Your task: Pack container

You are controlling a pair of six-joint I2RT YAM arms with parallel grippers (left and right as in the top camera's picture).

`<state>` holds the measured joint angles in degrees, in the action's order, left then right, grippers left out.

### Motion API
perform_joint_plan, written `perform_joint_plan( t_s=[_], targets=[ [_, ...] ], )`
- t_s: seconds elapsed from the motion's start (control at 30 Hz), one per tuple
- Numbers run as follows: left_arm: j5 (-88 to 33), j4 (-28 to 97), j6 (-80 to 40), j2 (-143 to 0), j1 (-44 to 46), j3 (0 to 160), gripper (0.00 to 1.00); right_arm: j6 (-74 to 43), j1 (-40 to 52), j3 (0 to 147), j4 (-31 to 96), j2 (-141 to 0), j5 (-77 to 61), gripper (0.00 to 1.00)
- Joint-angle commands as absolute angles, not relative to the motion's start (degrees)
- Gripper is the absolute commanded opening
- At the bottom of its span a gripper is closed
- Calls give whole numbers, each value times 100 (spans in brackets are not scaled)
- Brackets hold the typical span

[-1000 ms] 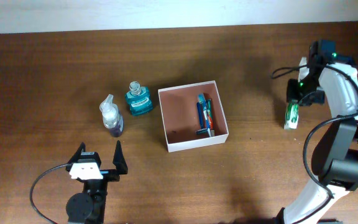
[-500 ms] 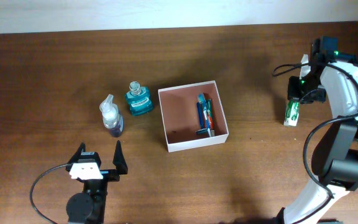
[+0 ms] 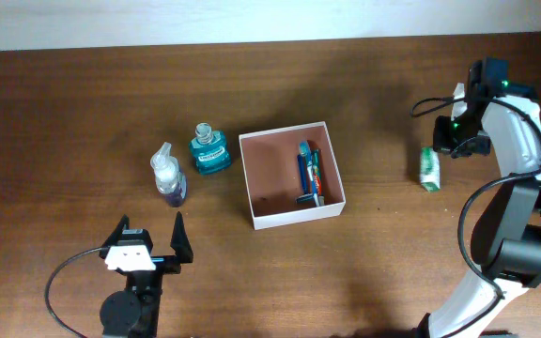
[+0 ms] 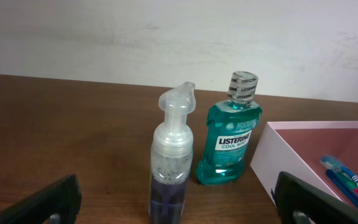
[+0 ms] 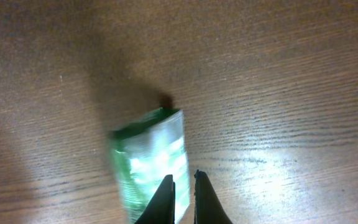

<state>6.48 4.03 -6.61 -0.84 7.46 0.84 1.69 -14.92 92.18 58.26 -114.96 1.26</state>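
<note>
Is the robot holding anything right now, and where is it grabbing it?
No, nothing. The right gripper is shut on air, right next to the green packet. The left gripper is wide open and empty.

the right arm (image 3: 524, 141) wears white shells over black joints, a green light (image 3: 455, 123) glowing at its wrist, a black cable (image 3: 427, 108) looping alongside. the left gripper (image 3: 149, 228) is black, with tapered fingers (image 3: 180, 230), a white block (image 3: 128, 252) and a thin black lead (image 3: 53, 282).
</note>
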Motion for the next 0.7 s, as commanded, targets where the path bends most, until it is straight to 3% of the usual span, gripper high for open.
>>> perform_joint_plan(
  t_s=[0.0, 0.07, 0.2, 0.27, 0.37, 0.4, 0.5, 0.67],
  targets=[
    [733, 395, -569, -34, 718, 51, 99, 143, -1546, 9059, 5778, -11568, 202, 6],
    [733, 395, -569, -34, 718, 51, 99, 141, -1546, 9026, 5765, -11568, 202, 21],
    [733, 395, -569, -34, 718, 51, 99, 141, -1546, 9026, 5784, -11568, 196, 34],
    [733, 395, -569, -34, 718, 51, 99, 130, -1546, 9024, 5826, -11568, 154, 49],
    [733, 395, -569, -34, 718, 51, 99, 117, -1544, 9008, 5861, -11568, -222, 81],
    [733, 392, -569, -34, 718, 51, 99, 117, -1540, 8986, 5867, -11568, -405, 86],
    [733, 392, -569, -34, 718, 51, 99, 117, -1540, 8871, 5872, -11568, -932, 92],
    [733, 395, -569, -34, 718, 51, 99, 119, -1527, 8493, 5859, -11568, -1304, 93]
  ],
)
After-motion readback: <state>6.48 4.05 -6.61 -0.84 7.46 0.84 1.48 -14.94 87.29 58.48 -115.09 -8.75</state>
